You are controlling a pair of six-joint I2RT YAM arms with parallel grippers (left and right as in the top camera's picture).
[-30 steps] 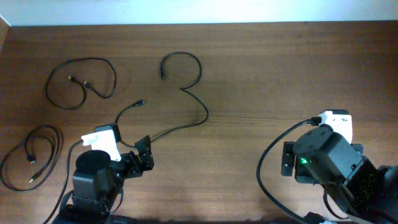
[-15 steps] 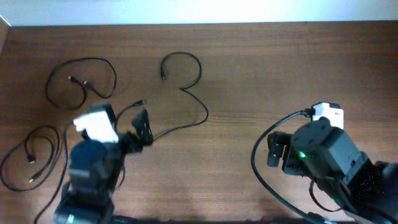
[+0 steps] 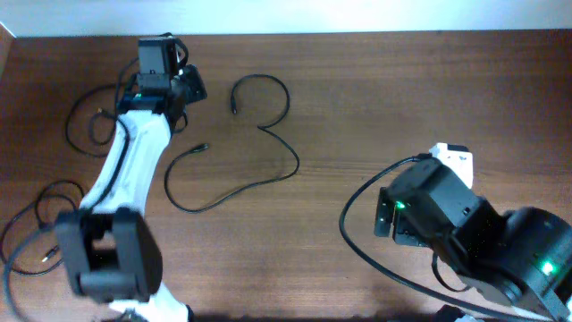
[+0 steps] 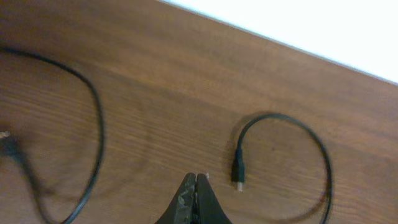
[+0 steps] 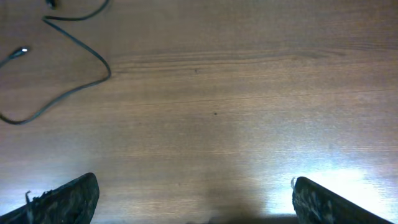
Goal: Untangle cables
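Observation:
Three thin black cables lie apart on the wooden table. The middle cable (image 3: 284, 143) curls from a loop at the back down to a plug (image 3: 204, 148). A looped cable (image 3: 85, 134) at the back left is partly hidden by my left arm. The third cable (image 3: 49, 224) lies coiled at the front left. My left gripper (image 3: 195, 87) is at the back, shut with nothing between its fingers (image 4: 196, 183). It sits between the looped cable (image 4: 96, 124) and the middle cable's end plug (image 4: 237, 169). My right gripper (image 5: 193, 202) is open above bare wood, and the middle cable (image 5: 81, 43) lies far off.
The table's back edge meets a white wall (image 3: 357, 16) just beyond my left gripper. My right arm (image 3: 465, 233), with its thick black lead (image 3: 357, 259), fills the front right corner.
My left arm has swung from the table's front edge up to the back left, and its gripper has shut on nothing. The right arm has drifted a little left.

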